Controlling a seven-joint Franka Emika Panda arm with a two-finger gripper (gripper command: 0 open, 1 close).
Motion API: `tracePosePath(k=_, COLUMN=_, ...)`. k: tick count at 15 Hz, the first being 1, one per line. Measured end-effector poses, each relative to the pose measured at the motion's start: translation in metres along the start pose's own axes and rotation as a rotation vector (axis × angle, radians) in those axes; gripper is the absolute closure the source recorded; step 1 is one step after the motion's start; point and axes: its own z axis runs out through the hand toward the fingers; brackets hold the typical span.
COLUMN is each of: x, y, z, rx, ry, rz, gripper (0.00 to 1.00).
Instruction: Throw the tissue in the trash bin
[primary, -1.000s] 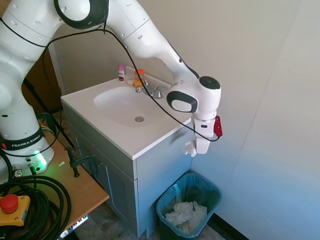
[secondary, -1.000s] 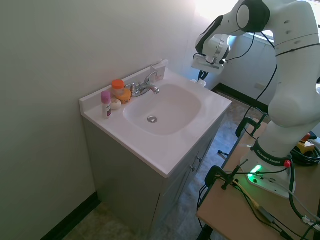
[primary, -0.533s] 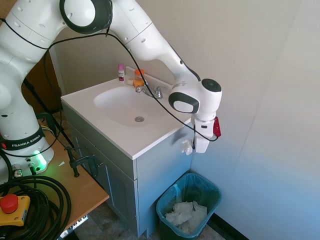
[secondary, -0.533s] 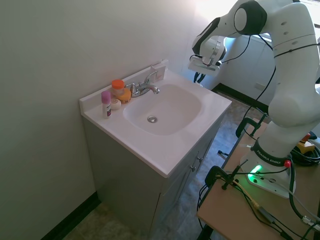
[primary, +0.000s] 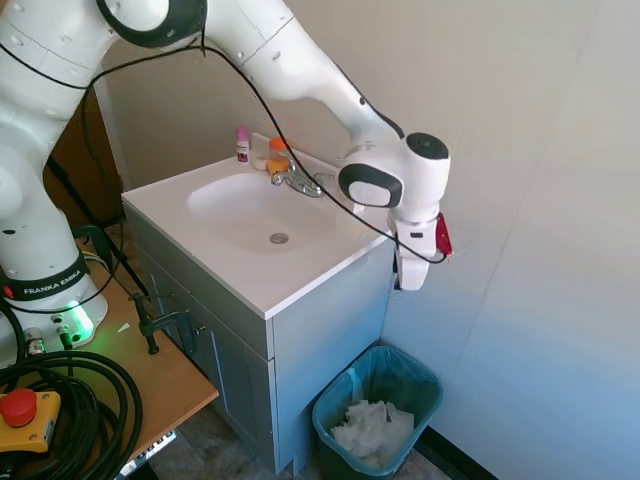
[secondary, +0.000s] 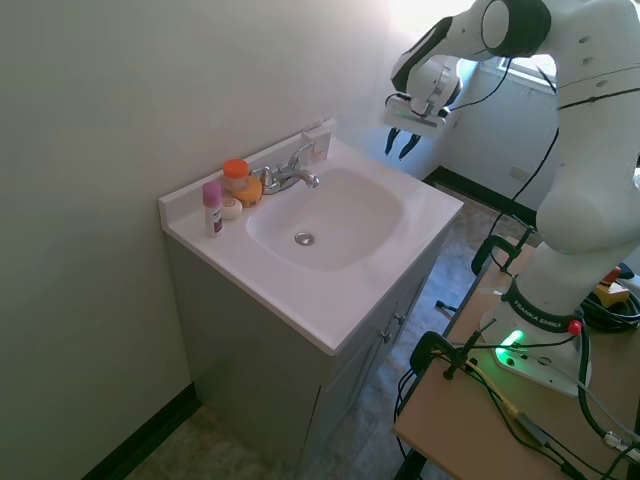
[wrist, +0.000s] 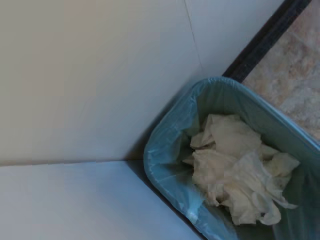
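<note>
Gripper: the white arm's two-finger gripper (secondary: 403, 145), dark fingers spread, nothing between them.
Bin: small teal-green plastic trash bin (primary: 334, 414) directly below the gripper.
Tissue: not distinguishable among the crumpled white paper (wrist: 239, 175) inside.

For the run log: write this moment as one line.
gripper: open, empty, above bin | trash bin: beside vanity, crumpled paper inside | tissue: not separately visible

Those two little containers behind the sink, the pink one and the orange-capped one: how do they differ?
The pink bottle is slim with a pink cap; the orange-capped container looks wider and squatter. The pink bottle stands near the counter's corner, the orange-capped container right beside the faucet. Both stand upright along the wall.
</note>
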Motion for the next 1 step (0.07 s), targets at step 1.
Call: tracePosePath(k=1, x=-0.0061, y=0.0039, z=-0.0223, rx=0.015, ry=0.006, rz=-0.007, gripper=0.00)
